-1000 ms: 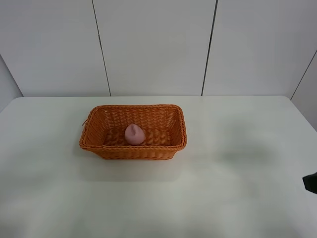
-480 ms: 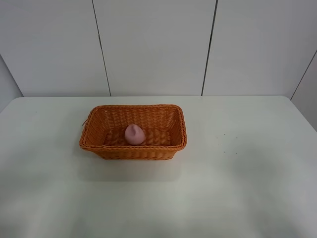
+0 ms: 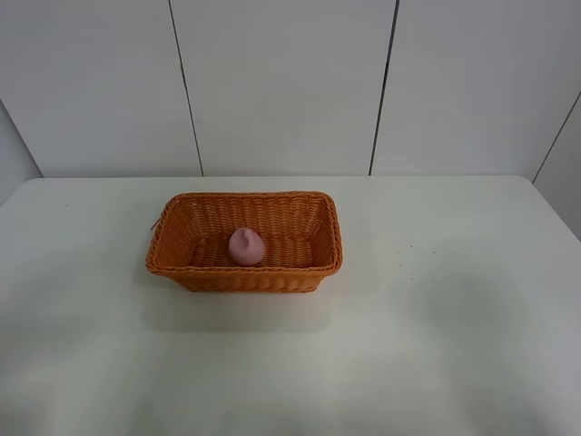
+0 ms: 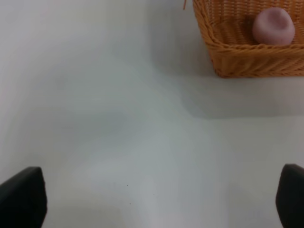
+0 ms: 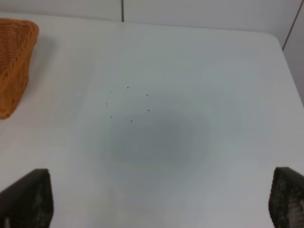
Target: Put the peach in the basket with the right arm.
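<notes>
The pale pink peach (image 3: pixel 246 246) lies inside the orange-brown wicker basket (image 3: pixel 245 202), near the middle of its floor. Neither arm shows in the exterior high view. In the left wrist view the peach (image 4: pixel 272 26) and a corner of the basket (image 4: pixel 223 47) sit well away from my left gripper (image 4: pixel 152 202), whose dark fingertips (image 4: pixel 23 197) stand wide apart over bare table. In the right wrist view my right gripper (image 5: pixel 154 202) is open too, its fingertips (image 5: pixel 27 199) far apart, with only the basket's end (image 5: pixel 14 61) at the frame's edge.
The white table (image 3: pixel 436 300) carries a few tiny dark specks (image 5: pixel 128 104) to the right of the basket. White wall panels (image 3: pixel 281 82) rise behind the table's far edge.
One second ago a dark piece of the right arm showed at the right edge of the exterior high view; it has drawn out of sight. Basket and peach have not moved.
</notes>
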{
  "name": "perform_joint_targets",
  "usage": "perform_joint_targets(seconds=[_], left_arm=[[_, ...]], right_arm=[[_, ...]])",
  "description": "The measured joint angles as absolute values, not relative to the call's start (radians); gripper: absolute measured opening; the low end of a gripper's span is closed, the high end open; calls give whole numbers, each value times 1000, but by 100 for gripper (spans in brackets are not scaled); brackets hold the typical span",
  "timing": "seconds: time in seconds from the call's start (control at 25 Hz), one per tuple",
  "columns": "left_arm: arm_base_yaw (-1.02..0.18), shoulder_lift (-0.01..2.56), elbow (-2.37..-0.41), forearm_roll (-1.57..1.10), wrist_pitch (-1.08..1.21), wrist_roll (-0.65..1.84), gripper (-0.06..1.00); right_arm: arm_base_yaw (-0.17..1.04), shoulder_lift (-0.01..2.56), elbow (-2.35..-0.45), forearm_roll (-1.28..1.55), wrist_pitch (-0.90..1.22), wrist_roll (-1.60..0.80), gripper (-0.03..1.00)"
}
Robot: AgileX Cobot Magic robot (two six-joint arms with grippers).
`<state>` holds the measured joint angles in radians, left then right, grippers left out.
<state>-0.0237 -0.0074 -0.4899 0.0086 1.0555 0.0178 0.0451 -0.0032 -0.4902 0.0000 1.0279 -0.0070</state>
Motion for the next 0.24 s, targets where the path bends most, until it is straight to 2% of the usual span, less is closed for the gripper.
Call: perform_joint_targets(seconds=[0.24], left_arm=[[-24,-7,-490,9,1055,18,99]], right_arm=[[45,-3,-490,0,1028,-7,70]])
